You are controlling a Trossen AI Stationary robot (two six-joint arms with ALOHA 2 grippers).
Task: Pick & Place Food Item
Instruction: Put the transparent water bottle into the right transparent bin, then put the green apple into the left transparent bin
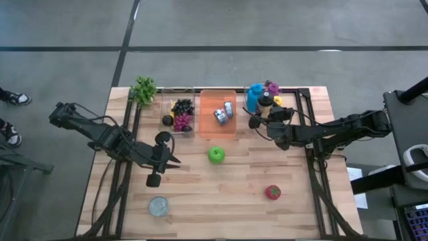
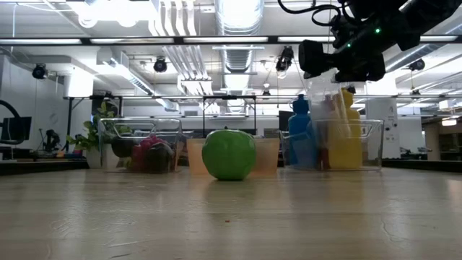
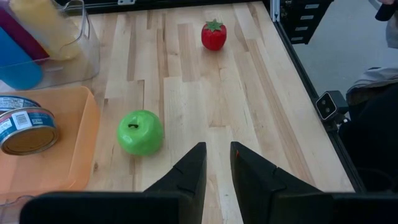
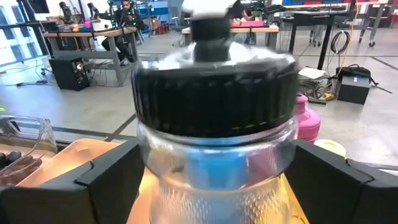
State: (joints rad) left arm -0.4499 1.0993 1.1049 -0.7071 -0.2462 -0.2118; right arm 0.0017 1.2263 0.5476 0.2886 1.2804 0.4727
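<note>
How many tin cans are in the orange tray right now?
2. Both cans lie side by side in the orange tray, toward its right side. Nothing seems hidden there.

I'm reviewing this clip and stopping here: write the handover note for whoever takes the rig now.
Right gripper: fingers either side of a clear black-capped bottle at the bottle bin, jaws wide; whether it grips or has let go is unclear.
Left gripper: nearly closed, empty, waiting over bare table short of the green apple.
Strawberry lies loose on the table; orange tray holds cans.
Done: unclear. Left: apple and strawberry unplaced.
</note>
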